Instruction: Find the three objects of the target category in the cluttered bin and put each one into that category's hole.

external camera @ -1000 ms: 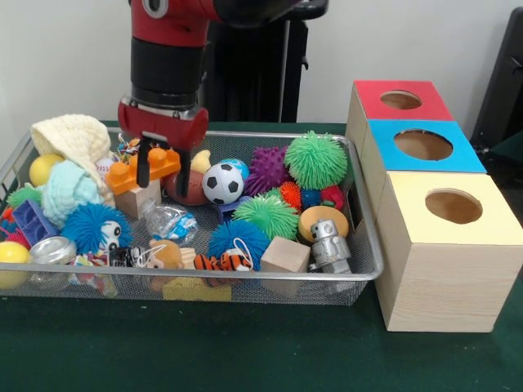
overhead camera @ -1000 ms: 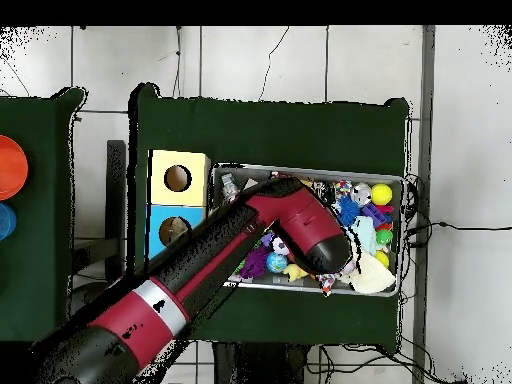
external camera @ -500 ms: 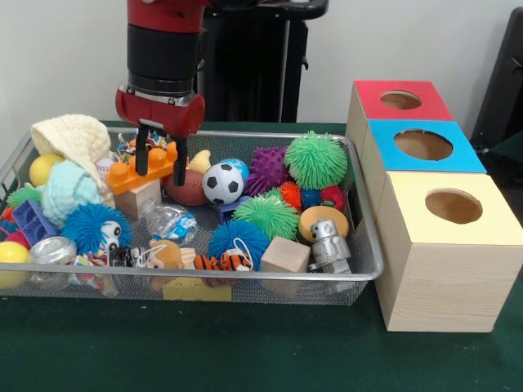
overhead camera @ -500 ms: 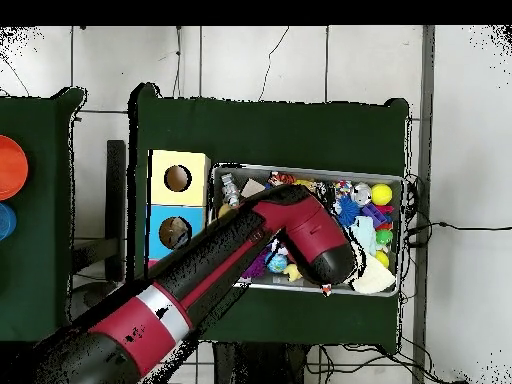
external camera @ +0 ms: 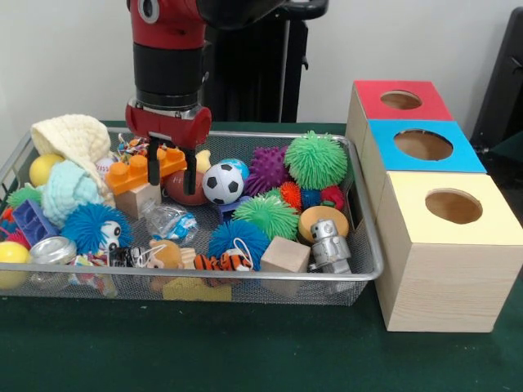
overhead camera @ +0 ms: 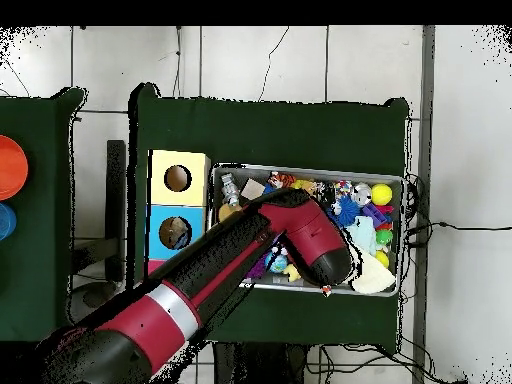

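The silver wire-mesh bin (external camera: 245, 278) is full of toys; it also shows in the overhead view (overhead camera: 300, 170). My gripper (external camera: 170, 159) hangs over the bin's back left part. Its two dark fingers (external camera: 189, 159) stand apart, either side of the right end of an orange toy brick (external camera: 139, 173) that rests on a wooden block (external camera: 139, 200). The gripper looks open. Three boxes with holes stand to the right: red (external camera: 400, 100), blue (external camera: 425, 145) and yellow (external camera: 453, 208). In the overhead view the arm (overhead camera: 290, 235) hides the gripper.
Near the gripper lie a small football (external camera: 222, 183), a brown ball (external camera: 184, 188), a cream knitted cloth (external camera: 75, 139) and a purple spiky ball (external camera: 270, 167). Green (external camera: 315, 159) and blue (external camera: 237, 238) fuzzy balls, a wooden cube (external camera: 284, 255) and a toy robot (external camera: 328, 245) fill the right half.
The gripper rose a little, then came back down and slightly right over the brick's right end. The brick has shifted only slightly and stays on the block.
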Motion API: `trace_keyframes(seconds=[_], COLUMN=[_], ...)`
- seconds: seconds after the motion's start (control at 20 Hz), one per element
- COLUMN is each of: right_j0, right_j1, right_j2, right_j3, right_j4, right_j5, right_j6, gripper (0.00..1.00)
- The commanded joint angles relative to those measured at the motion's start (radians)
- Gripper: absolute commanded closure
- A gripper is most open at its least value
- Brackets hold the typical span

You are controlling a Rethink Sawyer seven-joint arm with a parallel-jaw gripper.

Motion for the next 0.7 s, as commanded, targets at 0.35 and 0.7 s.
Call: trace_keyframes(seconds=[0.35, 0.7], right_j0=[-0.060, -0.067], right_j1=[-0.034, -0.047], right_j2=[0.231, 0.228], right_j3=[0.009, 0.005], right_j4=[-0.068, -0.113], right_j5=[-0.147, -0.139], right_j6=[-0.296, -0.300], gripper=[0.00, 0.00])
